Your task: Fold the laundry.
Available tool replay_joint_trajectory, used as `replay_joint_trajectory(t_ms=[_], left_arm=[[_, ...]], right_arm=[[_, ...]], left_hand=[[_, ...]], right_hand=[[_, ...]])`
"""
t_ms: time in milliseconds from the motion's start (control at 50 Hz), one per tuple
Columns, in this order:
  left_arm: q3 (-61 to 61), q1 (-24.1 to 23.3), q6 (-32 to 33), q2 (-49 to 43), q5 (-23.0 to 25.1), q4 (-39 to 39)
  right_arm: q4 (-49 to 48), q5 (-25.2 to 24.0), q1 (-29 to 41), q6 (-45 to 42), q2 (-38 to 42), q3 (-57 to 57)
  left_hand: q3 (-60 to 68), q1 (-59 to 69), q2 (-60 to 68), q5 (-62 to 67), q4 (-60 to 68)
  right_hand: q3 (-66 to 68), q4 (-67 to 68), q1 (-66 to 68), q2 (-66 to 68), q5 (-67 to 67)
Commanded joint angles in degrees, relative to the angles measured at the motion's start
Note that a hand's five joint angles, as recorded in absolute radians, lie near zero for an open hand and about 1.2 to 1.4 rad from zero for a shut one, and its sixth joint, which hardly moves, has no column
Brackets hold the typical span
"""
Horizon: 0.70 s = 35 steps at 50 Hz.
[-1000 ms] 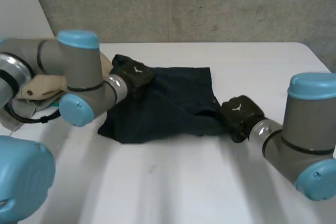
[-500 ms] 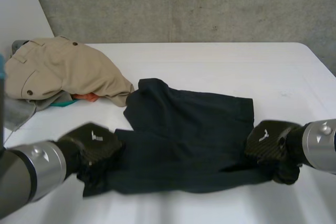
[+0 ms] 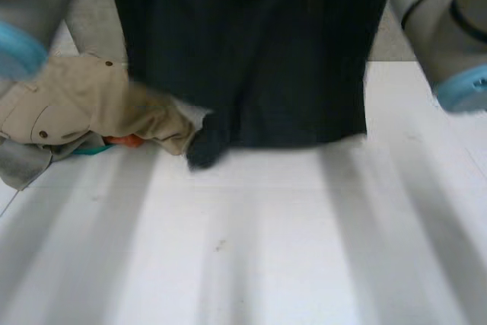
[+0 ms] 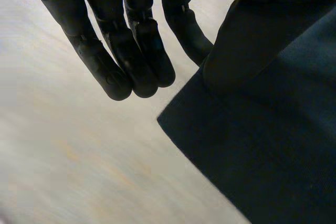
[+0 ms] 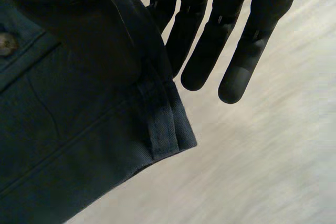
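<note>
In the head view, a dark garment (image 3: 251, 58) is held up above the white table (image 3: 266, 249), hung between the left arm (image 3: 30, 5) and the right arm (image 3: 441, 20). Its lower edge is seen beside beige trousers (image 3: 84, 104) heaped at the far left.

In the left wrist view, one corner of the garment is pinched between the thumb and straight fingers of the left hand (image 4: 126, 40).

In the right wrist view, an edge bearing a belt loop (image 5: 163, 119) is pinched likewise by the right hand (image 5: 210, 40).

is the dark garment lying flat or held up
Held up: the dark garment hangs spread in the air, its lower edge near the table.
</note>
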Motion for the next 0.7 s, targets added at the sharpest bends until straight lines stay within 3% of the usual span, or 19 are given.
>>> replay_joint_trajectory(t_ms=[20, 220, 380, 480, 600, 700], left_arm=[[-2.46, 1.63, -5.77, 4.94, -0.43, 12.24], [-23.83, 2.25, -6.30, 8.38, 0.18, 14.43], [-43.42, 0.76, -5.78, 3.12, 3.96, 15.13], [-49.85, -0.39, -5.51, 0.56, 3.96, 14.87], [-56.53, -0.56, -4.90, 4.24, 4.31, 10.84], [-62.41, -1.00, -3.49, 13.19, 5.10, 0.84]], right_arm=[[-11.94, -2.22, 0.60, 1.33, -1.08, 0.70], [-5.26, -2.93, 1.30, 0.89, 1.91, 8.86], [-7.01, -6.09, 1.30, 0.19, 6.38, 23.45], [-8.25, -6.97, -0.10, -2.53, 9.12, 30.21], [-4.74, -7.67, -1.33, -2.88, 3.94, 35.14], [7.53, -10.56, -2.48, -5.24, -4.48, 38.83]], left_hand=[[11.99, 13.70, 11.47, 12.93, 11.31], [11.99, 13.70, 11.47, 12.93, 11.31], [11.99, 13.70, 11.47, 12.93, 11.31], [11.99, 13.70, 11.47, 12.93, 11.31], [11.99, 13.70, 11.47, 12.93, 11.31], [11.99, 13.70, 11.47, 12.93, 11.31]], right_hand=[[11.81, 11.35, 15.93, 12.24, 11.90], [11.81, 11.35, 15.93, 12.24, 11.90], [11.81, 11.35, 15.93, 12.24, 11.90], [11.81, 11.35, 15.93, 12.24, 11.90], [11.81, 11.35, 15.93, 12.24, 11.90], [11.81, 11.35, 15.93, 12.24, 11.90]])
